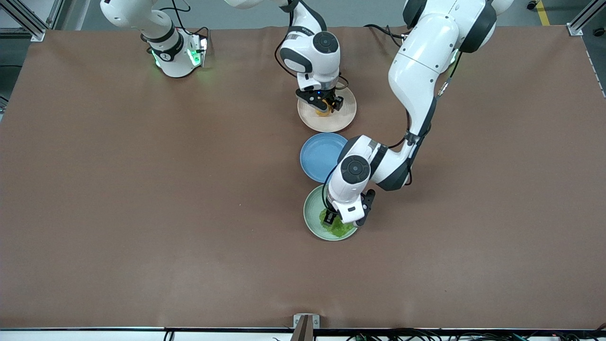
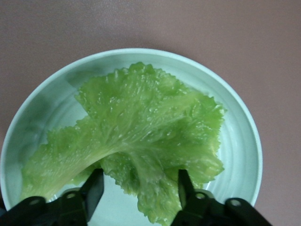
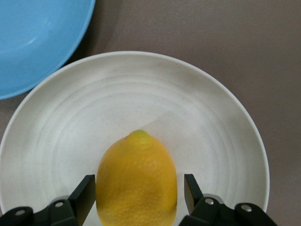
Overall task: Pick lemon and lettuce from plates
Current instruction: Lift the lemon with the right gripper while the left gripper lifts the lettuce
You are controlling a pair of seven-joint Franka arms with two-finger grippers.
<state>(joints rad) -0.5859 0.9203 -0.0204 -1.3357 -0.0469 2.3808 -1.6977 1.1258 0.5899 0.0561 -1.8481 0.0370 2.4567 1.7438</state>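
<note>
The orange-yellow lemon (image 3: 136,183) lies on the pale beige plate (image 3: 141,94), its pointed tip away from the wrist. My right gripper (image 3: 138,193) is open, low over this plate (image 1: 331,124), with one finger on each side of the lemon (image 1: 324,110). The crinkled green lettuce (image 2: 141,127) lies flat in the mint green plate (image 2: 240,141). My left gripper (image 2: 139,188) is open, low over that plate (image 1: 312,215), its fingers straddling the leaf's edge (image 1: 340,230). The beige plate is farther from the front camera than the green one.
An empty blue plate (image 1: 319,156) lies between the two task plates, partly under the left arm's wrist; its rim also shows in the right wrist view (image 3: 37,33). The brown table cover (image 1: 142,189) stretches wide toward both ends.
</note>
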